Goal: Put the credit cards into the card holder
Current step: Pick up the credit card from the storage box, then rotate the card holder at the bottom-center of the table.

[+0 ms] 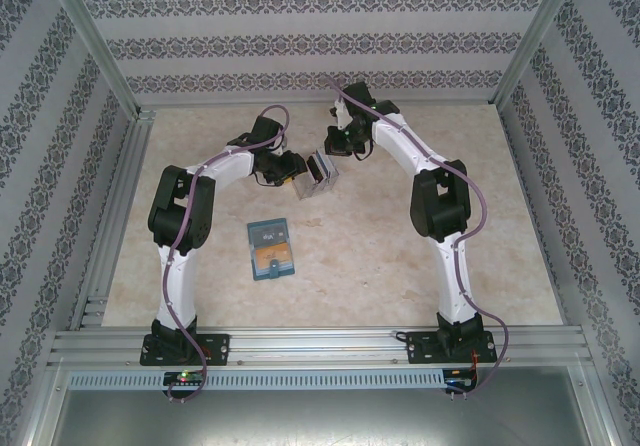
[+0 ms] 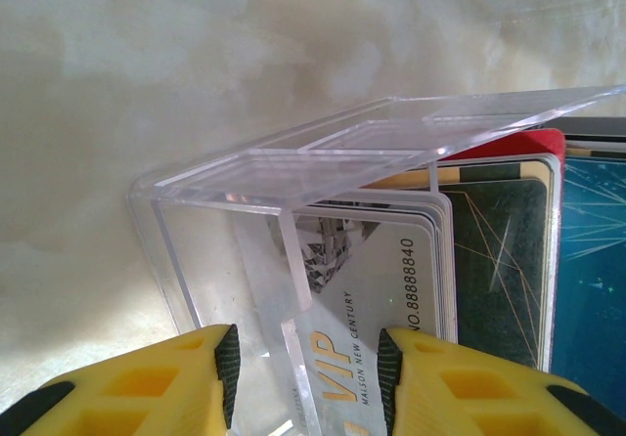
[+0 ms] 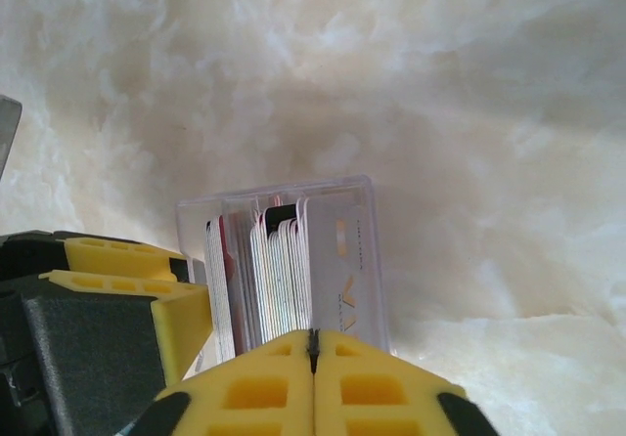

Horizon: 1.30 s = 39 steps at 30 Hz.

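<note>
The teal card holder (image 1: 270, 249) lies open on the table, in front of both grippers, with a tan card face showing in it. A clear plastic box (image 1: 318, 174) packed with several credit cards (image 2: 494, 260) standing on edge rests on the table by my left gripper (image 2: 308, 358), whose jaws are part open around one box wall (image 2: 289, 289). My right gripper (image 3: 314, 340) sits over the box (image 3: 367, 211). Its fingers are shut on nothing. In the top view the right gripper (image 1: 338, 149) is just behind the box.
Patterned walls and metal rails enclose the marble-look table (image 1: 400, 256). The left gripper's yellow finger (image 3: 181, 309) stands close against the left side of the box. Bare tabletop lies right of the card holder.
</note>
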Available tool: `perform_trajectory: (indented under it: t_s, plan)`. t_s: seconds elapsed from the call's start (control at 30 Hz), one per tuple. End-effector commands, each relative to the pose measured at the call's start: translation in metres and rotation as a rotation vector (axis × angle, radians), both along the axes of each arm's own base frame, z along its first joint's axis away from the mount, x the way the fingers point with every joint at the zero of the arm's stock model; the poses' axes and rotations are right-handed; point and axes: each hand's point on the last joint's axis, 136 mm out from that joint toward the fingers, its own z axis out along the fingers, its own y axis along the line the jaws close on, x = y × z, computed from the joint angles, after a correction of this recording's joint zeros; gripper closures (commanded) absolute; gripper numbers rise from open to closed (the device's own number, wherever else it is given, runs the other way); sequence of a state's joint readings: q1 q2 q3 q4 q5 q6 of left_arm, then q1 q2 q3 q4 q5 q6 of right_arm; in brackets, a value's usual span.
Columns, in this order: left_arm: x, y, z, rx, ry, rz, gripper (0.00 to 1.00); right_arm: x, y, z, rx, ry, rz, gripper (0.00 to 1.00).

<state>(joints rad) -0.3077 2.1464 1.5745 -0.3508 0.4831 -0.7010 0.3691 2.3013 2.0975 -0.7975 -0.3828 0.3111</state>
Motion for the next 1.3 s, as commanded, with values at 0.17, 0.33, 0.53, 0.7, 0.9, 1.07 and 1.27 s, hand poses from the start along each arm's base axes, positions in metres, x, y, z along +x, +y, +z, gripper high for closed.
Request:
perform_trajectory:
  t_s: [0.17,0.33,0.53,0.7,0.9,1.07,1.27]
  plan:
    - [-0.009,0.001,0.038,-0.001,-0.076,-0.014,0.56,0.002,-0.031,0.055,0.006,-0.104,-0.047,1.00]
    - [-0.014,0.011,0.057,0.014,-0.108,0.000,0.56,0.000,-0.041,0.070,0.031,-0.139,-0.065,1.00]
    - [-0.023,0.020,0.074,-0.019,-0.131,0.023,0.56,-0.009,-0.042,0.096,0.124,-0.179,-0.071,1.00]
    - [-0.037,0.035,0.089,-0.090,-0.169,0.055,0.54,-0.031,-0.031,0.122,0.250,-0.196,-0.049,1.00]
    - [-0.065,0.081,0.066,-0.007,-0.106,0.081,0.54,-0.085,0.009,0.125,0.443,-0.134,0.023,1.00]
    - [-0.082,0.111,0.026,0.021,-0.005,0.107,0.54,-0.144,0.054,0.093,0.504,-0.028,0.091,1.00]
    - [-0.085,0.106,-0.005,-0.028,0.070,0.086,0.55,-0.211,0.100,0.042,0.501,0.126,0.150,1.00]
